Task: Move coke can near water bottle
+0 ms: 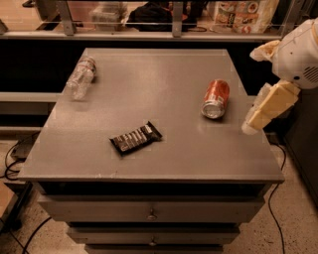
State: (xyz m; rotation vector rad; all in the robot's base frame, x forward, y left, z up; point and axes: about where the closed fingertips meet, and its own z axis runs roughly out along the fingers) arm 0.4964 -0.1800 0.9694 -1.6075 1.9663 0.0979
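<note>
The coke can (216,98) lies on its side on the right part of the grey table top (164,74), silver end facing the front. The water bottle (82,77) lies on its side near the far left edge, well apart from the can. My gripper (254,121) hangs at the table's right edge, pointing down and left, a short way right of the can and not touching it. It holds nothing that I can see.
A dark candy bar wrapper (135,138) lies front of centre. The table is a cabinet with drawers (151,211) below. A railing and shelves with packaged goods (243,12) run behind. Cables (12,158) lie on the floor at left.
</note>
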